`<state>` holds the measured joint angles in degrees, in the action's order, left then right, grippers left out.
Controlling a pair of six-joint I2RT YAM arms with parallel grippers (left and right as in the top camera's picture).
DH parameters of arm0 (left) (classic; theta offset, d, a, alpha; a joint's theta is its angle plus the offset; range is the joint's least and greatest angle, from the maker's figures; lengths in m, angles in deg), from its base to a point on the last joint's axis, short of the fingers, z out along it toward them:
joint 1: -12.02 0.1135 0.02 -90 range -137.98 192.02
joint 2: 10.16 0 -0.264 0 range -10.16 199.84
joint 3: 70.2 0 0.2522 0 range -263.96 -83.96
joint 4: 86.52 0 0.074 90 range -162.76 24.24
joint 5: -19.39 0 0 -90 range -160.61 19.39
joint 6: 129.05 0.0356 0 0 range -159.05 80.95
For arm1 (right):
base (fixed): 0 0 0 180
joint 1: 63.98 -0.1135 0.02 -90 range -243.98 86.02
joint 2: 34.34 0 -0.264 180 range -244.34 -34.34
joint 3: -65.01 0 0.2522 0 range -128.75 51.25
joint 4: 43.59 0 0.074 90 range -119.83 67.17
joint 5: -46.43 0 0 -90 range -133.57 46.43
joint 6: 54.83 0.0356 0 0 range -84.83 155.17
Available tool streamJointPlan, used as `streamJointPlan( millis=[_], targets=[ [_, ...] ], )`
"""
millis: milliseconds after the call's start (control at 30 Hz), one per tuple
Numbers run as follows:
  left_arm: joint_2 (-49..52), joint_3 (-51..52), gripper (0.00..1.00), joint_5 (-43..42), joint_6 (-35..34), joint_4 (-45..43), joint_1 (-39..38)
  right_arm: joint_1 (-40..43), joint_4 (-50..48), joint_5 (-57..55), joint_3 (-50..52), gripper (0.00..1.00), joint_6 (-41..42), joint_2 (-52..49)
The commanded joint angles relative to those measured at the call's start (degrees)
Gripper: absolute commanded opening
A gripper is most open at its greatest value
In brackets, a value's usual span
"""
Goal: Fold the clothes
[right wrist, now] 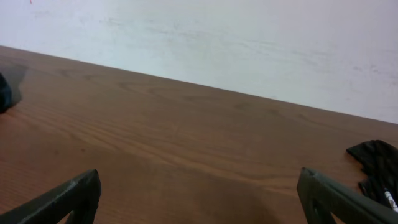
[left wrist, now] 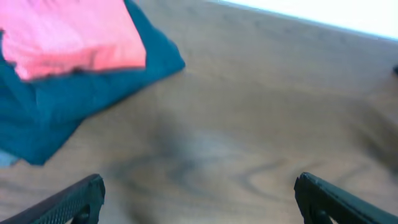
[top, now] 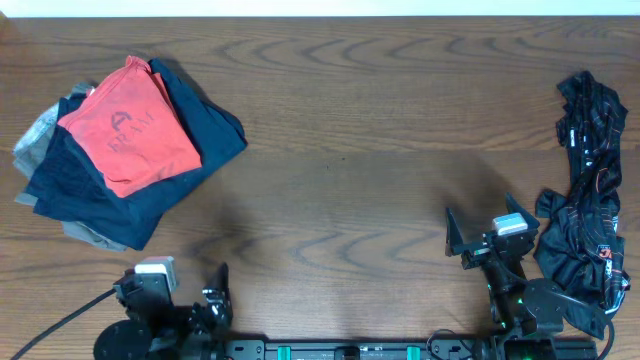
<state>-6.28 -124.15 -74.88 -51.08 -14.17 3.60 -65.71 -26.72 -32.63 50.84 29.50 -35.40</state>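
Status: task judged part-done. Upper left of the overhead view: stack of garments, red shirt [top: 128, 135] on top, navy garment [top: 205, 135] under it, grey garment [top: 38, 135] showing at the stack's left side and lower edge. The red shirt lies flat and roughly rectangular, so these items appear folded. The stack is loose, w/ the lower layers fanned out past the top one. Right side of the overhead view: black garment [top: 590, 200] lies crumpled in a long heap running top to bottom, not yet folded. Judged as the remaining work item. Left gripper [left wrist: 199, 182]: fingers spread wide, nothing between them, low at the bottom left of the overhead view, near the stack's lower edge but apart from it. Right gripper [right wrist: 199, 177]: fingers spread wide, nothing held, bottom right of the overhead view, just beside the heap's left edge, no contact seen. Edges: the black heap sits close to the right border of the frame, and the stack close to the left border. Table [top: 340, 150] far edge runs along the top of the frame. Open room: centre of the table, between stack and heap, is bare wood. Judged as adequate area to spread and fold the black garment w/o disturbing the stack.
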Motion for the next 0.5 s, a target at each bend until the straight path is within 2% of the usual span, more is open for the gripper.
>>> streamJointPlan(
  millis=[0,100,200,300,467],
  targets=[
    [-3.8,6.21,0.98,1.18,-0.11,-4.04,2.45,-0.7,0.13,0.02,0.07,0.99,-0.81,0.44],
    [-3.74,11.63,0.98,0.92,-0.11,-9.77,4.61,-0.7,0.13,0.02,0.07,0.99,-0.81,0.44],
    [-3.78,18.08,0.98,2.34,-0.09,-19.71,5.66,-0.7,0.13,0.02,0.07,0.99,-0.81,0.44],
    [-3.78,25.73,0.98,4.87,-0.09,-33.99,5.68,-0.7,0.13,0.02,0.07,0.99,-0.81,0.44],
    [-3.78,35.98,0.98,5.4,-0.11,-52.94,5.68,-0.7,0.13,0.02,0.07,0.99,-0.81,0.44]
  ],
)
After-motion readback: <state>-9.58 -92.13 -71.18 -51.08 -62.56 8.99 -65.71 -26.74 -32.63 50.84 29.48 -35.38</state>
